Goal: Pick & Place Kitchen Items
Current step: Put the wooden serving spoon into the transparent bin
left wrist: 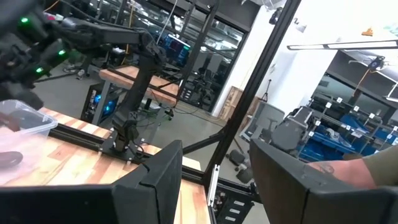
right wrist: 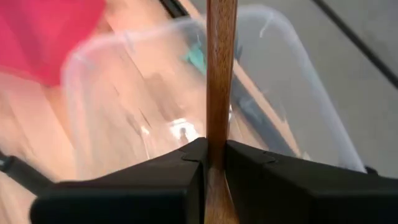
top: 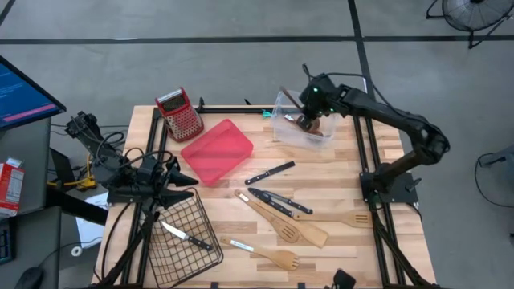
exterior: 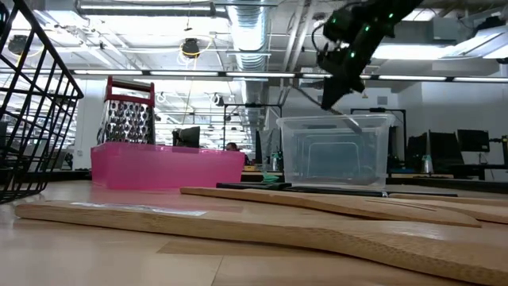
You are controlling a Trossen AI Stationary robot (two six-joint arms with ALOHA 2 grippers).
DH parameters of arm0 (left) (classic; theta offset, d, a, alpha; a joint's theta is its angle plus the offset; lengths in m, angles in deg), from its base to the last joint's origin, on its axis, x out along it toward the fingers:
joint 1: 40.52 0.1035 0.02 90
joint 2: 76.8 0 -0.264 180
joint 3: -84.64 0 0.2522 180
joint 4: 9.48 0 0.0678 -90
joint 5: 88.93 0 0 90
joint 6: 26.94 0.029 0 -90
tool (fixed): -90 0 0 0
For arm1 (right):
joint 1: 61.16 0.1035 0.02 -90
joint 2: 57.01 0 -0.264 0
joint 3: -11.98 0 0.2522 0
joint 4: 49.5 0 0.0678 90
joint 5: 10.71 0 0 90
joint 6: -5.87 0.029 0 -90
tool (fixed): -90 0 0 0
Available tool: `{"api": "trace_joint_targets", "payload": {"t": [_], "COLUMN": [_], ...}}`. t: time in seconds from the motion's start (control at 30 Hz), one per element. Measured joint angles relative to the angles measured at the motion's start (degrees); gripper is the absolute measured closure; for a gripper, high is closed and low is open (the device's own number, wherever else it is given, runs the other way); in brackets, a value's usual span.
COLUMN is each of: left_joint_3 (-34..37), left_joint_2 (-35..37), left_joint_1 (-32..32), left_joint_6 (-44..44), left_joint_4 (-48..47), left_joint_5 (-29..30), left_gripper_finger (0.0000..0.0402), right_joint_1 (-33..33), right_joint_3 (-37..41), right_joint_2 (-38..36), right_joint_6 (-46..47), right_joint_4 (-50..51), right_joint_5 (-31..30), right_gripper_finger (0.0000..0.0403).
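My right gripper (top: 308, 119) hangs over the clear plastic bin (top: 299, 128) at the table's far right, shut on a wooden utensil (right wrist: 221, 74). My left gripper (top: 186, 181) waits open at the table's left, just above the far edge of the black wire basket (top: 181, 233), with nothing between its fingers (left wrist: 155, 180). One black-handled knife (top: 186, 235) lies in the basket. Three more knives (top: 269, 172) (top: 279, 201) and four wooden utensils (top: 283, 222) (top: 333, 217) (top: 271, 257) lie flat on the table in the middle and near right. My right gripper pinches the wooden utensil's straight handle (right wrist: 216, 146) between its two fingers. The fingers slant down from above, and the handle runs on past them across their line. The utensil is lifted clear of the table, tilted, over the clear bin's opening (exterior: 333, 123).
A flat red tray (top: 217, 150) lies left of the bin, and a red-topped metal grater (top: 181, 115) stands at the far left. A black frame (top: 365, 152) edges the table. A bare strip of tabletop lies between the tray and the bin.
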State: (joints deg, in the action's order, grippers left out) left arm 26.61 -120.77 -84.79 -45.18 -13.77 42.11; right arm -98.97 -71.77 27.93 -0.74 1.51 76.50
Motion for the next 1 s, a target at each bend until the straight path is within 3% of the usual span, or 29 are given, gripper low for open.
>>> {"api": "trace_joint_targets", "payload": {"t": [0.57,1.0], "left_joint_3": [0.00,0.00], "left_joint_2": [0.00,0.00], "left_joint_1": [-0.02,0.00], "left_joint_6": [0.00,0.00], "left_joint_4": [0.00,-0.02], "left_joint_5": [2.53,3.79], "left_gripper_finger": [0.0233,0.0233], "right_joint_1": [-2.41,-2.32], "right_joint_3": [-0.06,-0.22], "right_joint_2": [11.89,13.37], "right_joint_6": [2.35,3.87], "right_joint_4": [3.67,4.13], "right_joint_5": [0.28,-0.65], "right_gripper_finger": [0.0362,0.0353]}}
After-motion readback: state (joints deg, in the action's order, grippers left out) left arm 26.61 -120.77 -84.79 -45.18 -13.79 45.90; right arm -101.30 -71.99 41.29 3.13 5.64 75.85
